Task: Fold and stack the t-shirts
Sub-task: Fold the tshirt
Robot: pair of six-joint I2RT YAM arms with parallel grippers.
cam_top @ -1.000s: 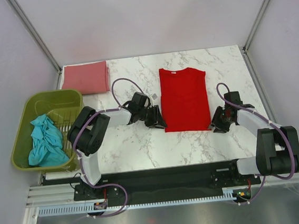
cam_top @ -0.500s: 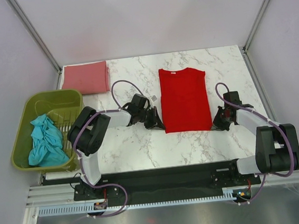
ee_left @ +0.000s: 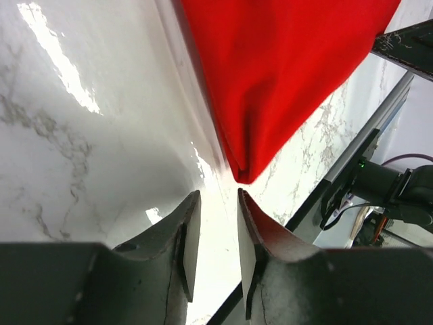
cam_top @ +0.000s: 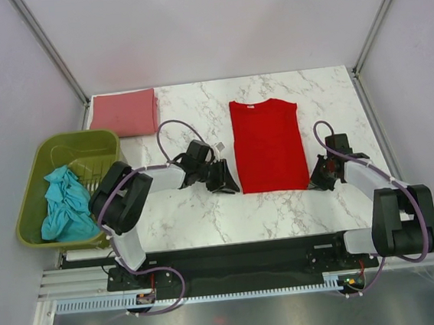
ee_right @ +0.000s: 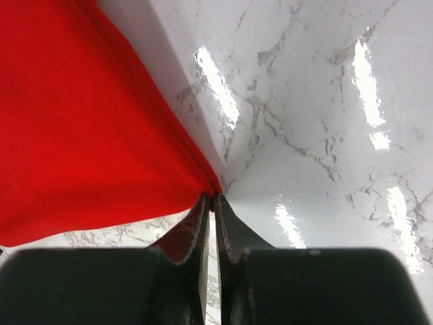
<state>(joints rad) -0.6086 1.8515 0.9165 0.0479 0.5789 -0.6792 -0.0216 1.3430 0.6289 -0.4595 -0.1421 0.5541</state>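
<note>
The bright red t-shirt (cam_top: 268, 146) lies flat on the marble table, folded into a narrow strip with its neck at the far end. My left gripper (cam_top: 231, 184) is open just off the shirt's near left corner (ee_left: 243, 172), which sits ahead of the fingertips and not between them. My right gripper (cam_top: 316, 182) is shut on the near right corner (ee_right: 203, 179), and the cloth runs into the pinched tips. The dusty pink t-shirt (cam_top: 124, 114) lies folded at the far left. The teal t-shirt (cam_top: 63, 204) is crumpled in the basket.
The olive-green basket (cam_top: 76, 137) stands off the table's left edge. Metal frame posts rise at the far corners, and purple cables loop over both arms. Bare marble (cam_top: 199, 218) lies between the shirt and the arm bases.
The right gripper shut on the shirt's near right corner. The left gripper drew back a little to the left, and the shirt's near edge shifted slightly right.
</note>
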